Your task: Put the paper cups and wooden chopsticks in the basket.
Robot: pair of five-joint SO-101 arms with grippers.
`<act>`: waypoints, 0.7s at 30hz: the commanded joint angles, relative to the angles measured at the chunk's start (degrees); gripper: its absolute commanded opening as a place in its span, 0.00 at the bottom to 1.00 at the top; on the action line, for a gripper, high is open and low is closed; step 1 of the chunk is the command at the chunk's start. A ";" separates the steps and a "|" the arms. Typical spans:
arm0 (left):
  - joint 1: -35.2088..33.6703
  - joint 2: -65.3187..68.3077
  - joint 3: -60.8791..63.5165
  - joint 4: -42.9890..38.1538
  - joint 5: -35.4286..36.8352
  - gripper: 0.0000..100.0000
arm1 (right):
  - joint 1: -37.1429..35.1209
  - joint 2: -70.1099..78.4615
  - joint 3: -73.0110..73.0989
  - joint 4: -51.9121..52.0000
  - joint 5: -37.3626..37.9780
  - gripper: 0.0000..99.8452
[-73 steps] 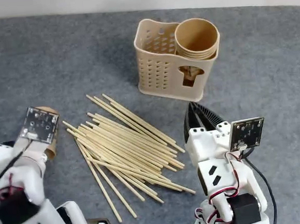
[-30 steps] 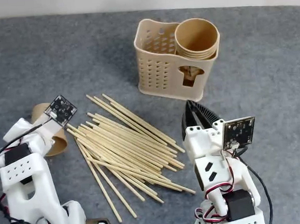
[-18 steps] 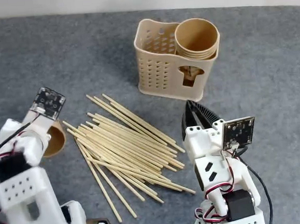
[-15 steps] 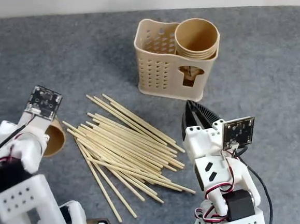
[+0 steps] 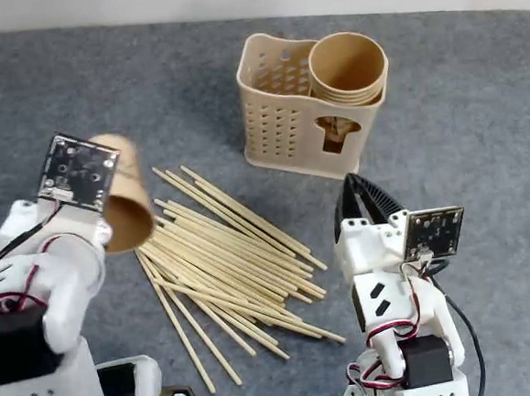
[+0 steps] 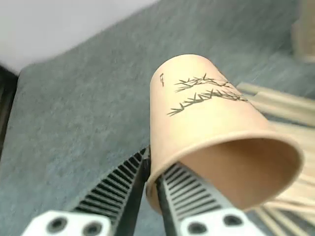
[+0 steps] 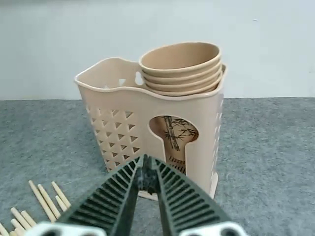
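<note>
Left tool: the left tool [image 6: 150, 173] is closed on the wall of a paper cup [image 6: 216, 142] near its rim, and the two fingers [image 6: 189, 194] press together on it.
Held cup: the paper cup [image 5: 124, 202] is tilted, its base is turned away from the arm and its open mouth is turned back toward it. It is well apart from the basket [image 5: 282, 123], by the left end of the chopstick pile.
Cups in basket: a stack of cups [image 5: 347, 67] stands upright in one compartment of the basket, the one with the cut-out window in its wall.
Chopsticks: the wooden chopsticks [image 5: 226, 263] lie in a loose pile on the bench [image 5: 484, 126], in front of the basket and not touching it.
Right tool: the right tool [image 7: 146, 173] is closed with its tips meeting and it holds nothing. It points at the window side of the basket [image 7: 123, 129], near it but apart from it.
</note>
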 commanded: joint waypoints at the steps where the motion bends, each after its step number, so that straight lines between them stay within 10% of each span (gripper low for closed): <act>1: 6.73 -0.66 -6.55 0.35 5.19 0.01 | 0.92 -0.75 -0.92 -1.01 0.18 0.01; 21: 34.33 37.23 -46.29 -0.35 25.23 0.01 | 0.84 -0.75 -0.40 -1.27 0.18 0.01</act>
